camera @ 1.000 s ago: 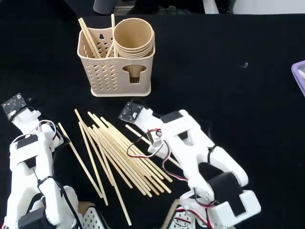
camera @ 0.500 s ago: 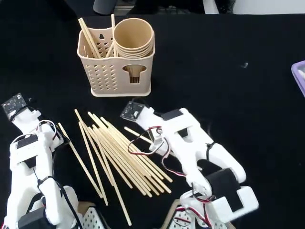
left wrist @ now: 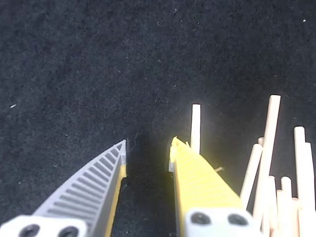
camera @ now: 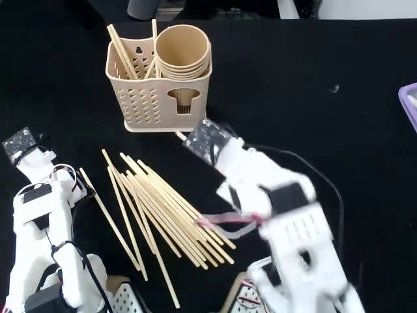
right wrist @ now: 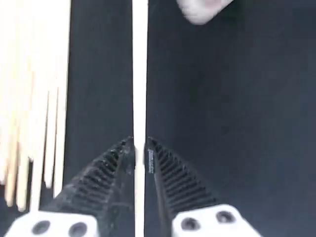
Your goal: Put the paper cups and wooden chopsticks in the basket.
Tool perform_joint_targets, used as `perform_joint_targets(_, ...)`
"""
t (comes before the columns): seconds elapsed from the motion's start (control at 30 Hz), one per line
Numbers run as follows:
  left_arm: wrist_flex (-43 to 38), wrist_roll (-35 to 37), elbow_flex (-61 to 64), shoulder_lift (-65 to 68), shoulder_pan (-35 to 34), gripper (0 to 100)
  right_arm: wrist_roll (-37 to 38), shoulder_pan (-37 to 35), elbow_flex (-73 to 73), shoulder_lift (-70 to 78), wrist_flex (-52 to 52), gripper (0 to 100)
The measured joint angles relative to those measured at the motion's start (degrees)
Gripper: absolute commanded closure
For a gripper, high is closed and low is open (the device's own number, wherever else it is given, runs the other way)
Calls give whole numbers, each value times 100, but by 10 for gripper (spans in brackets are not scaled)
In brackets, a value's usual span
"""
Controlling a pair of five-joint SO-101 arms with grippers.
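Note:
A beige perforated basket point(camera: 156, 98) stands at the back of the black table, holding a stack of paper cups point(camera: 184, 47) and a few wooden chopsticks point(camera: 122, 51). A fan of loose chopsticks point(camera: 163, 208) lies in front of it. In the right wrist view, my right gripper point(right wrist: 139, 145) is shut on a single chopstick point(right wrist: 139, 69). That arm point(camera: 260, 189) is raised just in front of the basket's base, and the held stick's tip point(camera: 179, 135) pokes out there. My left gripper point(left wrist: 148, 148) is open and low over the cloth, with chopstick ends point(left wrist: 196, 123) beside it.
My left arm point(camera: 39, 202) stands at the front left, beside the pile's outermost stick point(camera: 107, 218). A purple container's corner point(camera: 409, 104) shows at the right edge. Bare black cloth point(camera: 313, 85) spreads to the right of the basket.
My right arm has lifted away from the pile and swung toward the basket with one chopstick in its grip. The left arm has not moved.

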Motion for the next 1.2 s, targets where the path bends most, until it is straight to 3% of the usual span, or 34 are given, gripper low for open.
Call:
perform_joint_targets(0.17, 0, 0, 0, 0, 0, 855, -1090, -949, -484, -1556, -554, 987)
perform_joint_targets(0.43, 0, 0, 0, 0, 0, 855, -2884, -1143, -105, -1609, -4536, 987)
perform_joint_targets(0.57, 0, 0, 0, 0, 0, 855, -3024, -1160, -97, -114, -6725, 988)
perform_joint_targets(0.63, 0, 0, 0, 0, 0, 855, -3042, -1134, -237, 695, -7332, 988)
perform_joint_targets(1.0, 0, 0, 0, 0, 0, 855, -3042, -1169, -3182, 4615, -7692, 988)
perform_joint_targets(1.2, 0, 0, 0, 0, 0, 855, -3042, -1160, -3956, 6013, -7692, 986)
